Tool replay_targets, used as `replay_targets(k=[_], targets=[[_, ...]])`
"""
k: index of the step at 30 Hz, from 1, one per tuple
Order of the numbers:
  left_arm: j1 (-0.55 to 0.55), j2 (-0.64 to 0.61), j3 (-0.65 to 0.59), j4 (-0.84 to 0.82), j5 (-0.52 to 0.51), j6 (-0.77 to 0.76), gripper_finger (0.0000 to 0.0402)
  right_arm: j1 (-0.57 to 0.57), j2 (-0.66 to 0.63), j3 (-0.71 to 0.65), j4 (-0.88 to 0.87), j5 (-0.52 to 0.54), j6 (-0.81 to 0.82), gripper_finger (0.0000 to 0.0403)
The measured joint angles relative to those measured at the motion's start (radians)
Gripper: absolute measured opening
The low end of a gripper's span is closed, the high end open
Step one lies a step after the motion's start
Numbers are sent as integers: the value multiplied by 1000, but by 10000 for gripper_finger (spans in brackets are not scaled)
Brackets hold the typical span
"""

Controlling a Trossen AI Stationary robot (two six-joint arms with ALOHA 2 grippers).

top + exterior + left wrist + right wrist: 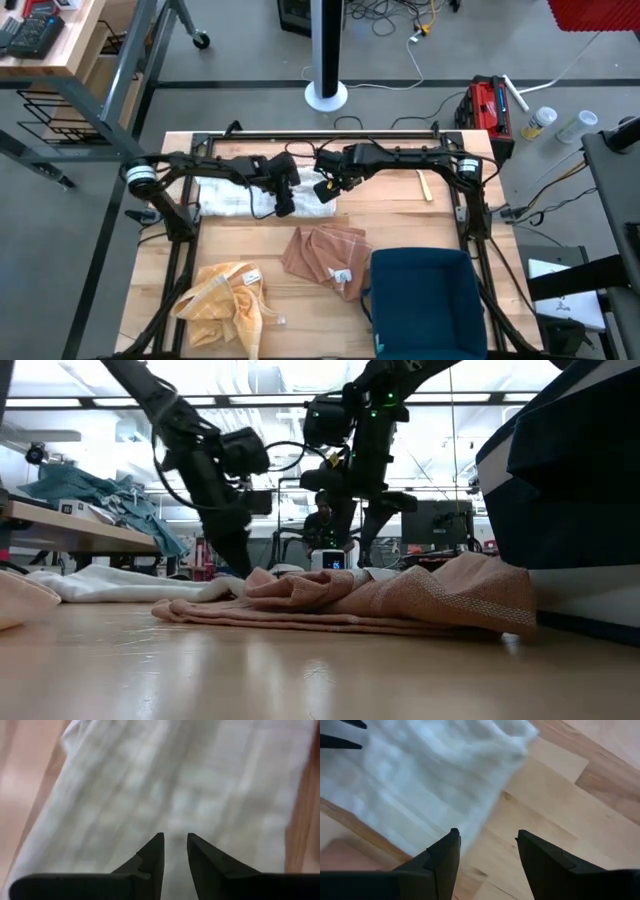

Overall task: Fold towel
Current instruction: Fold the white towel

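A: White terry towel (232, 195) lies flat at the far side of the pale wooden bench (440, 225); the left gripper (174, 845) sits low over it, jaws narrowly parted, gripping nothing.

B: And the right gripper (487, 840)?

A: At the towel's edge, jaws released over bare wood; a crumpled pink cloth (400, 600) lies nearer; behind, a cluttered workshop under ceiling lights.
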Motion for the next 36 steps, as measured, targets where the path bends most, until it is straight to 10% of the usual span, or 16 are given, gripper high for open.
replay_targets(k=[17, 36], targets=[[10, -252, -187, 191, 11, -36, 75, -54, 0, -36, 170, -144, 7, 190], [-5, 100, -31, 200, 59, -64, 75, -24, 3, -202, 312, -48, 151, 190]])
